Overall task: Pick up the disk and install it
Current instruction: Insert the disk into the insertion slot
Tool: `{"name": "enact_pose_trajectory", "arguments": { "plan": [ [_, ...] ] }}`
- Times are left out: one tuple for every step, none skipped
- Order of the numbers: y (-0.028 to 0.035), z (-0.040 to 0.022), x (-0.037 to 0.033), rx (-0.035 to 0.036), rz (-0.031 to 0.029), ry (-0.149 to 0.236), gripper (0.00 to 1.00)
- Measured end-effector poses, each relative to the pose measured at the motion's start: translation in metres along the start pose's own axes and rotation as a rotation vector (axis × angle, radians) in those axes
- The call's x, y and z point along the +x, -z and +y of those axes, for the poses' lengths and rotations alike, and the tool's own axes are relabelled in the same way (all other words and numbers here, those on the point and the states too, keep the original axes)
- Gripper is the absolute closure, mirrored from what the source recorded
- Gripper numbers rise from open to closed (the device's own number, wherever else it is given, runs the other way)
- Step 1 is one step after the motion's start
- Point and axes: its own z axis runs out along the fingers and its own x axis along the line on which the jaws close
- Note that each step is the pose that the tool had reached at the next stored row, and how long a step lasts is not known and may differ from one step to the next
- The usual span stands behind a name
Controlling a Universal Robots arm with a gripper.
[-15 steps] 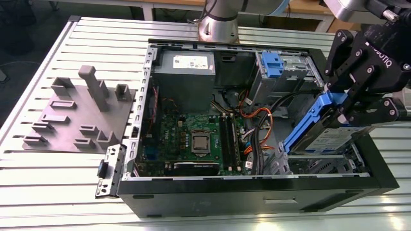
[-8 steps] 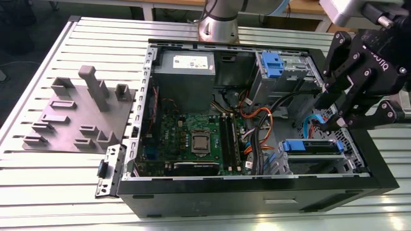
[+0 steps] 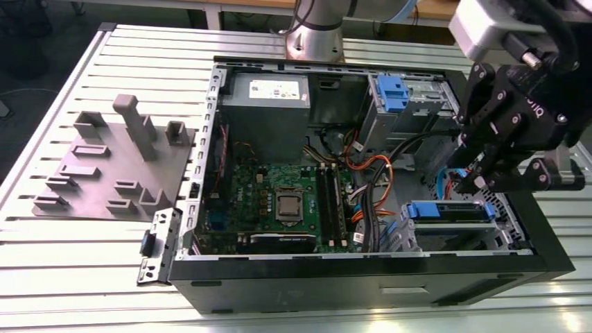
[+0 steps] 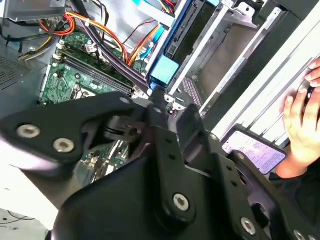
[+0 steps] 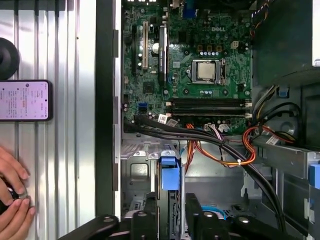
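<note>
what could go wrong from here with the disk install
1. The gripper is above the disk, and the orange and black cables run right beside it. A sideways move could snag them.
2. A person's hand rests on the table beside the case. If the arm swings outward, it might hit the hand.

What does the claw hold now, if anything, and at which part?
Nothing. The claw is above the disk, with a gap between them.
</note>
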Motion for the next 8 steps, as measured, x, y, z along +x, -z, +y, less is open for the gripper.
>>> {"name": "enact_pose_trajectory", "arguments": {
  "plan": [
    [-0.0021, 0.0, 0.0001, 0.0, -0.0002, 0.0, 0.64],
    [-0.0038, 0.0, 0.0002, 0.0, -0.0002, 0.0, 0.7],
    [-0.0056, 0.0, 0.0002, 0.0, 0.0, 0.0, 0.76],
    [-0.0074, 0.0, 0.0003, 0.0, 0.0, 0.0, 0.76],
    [-0.0092, 0.0, 0.0004, 0.0, 0.0, 0.0, 0.82],
    [-0.011, 0.0, 0.0004, 0.0, 0.0, 0.0, 0.87],
    [-0.0128, 0.0, 0.0005, 0.0, -0.0001, 0.0, 0.87],
    [-0.0147, 0.0, 0.0005, 0.0, 0.0, 0.0, 0.89]
  ]
}}
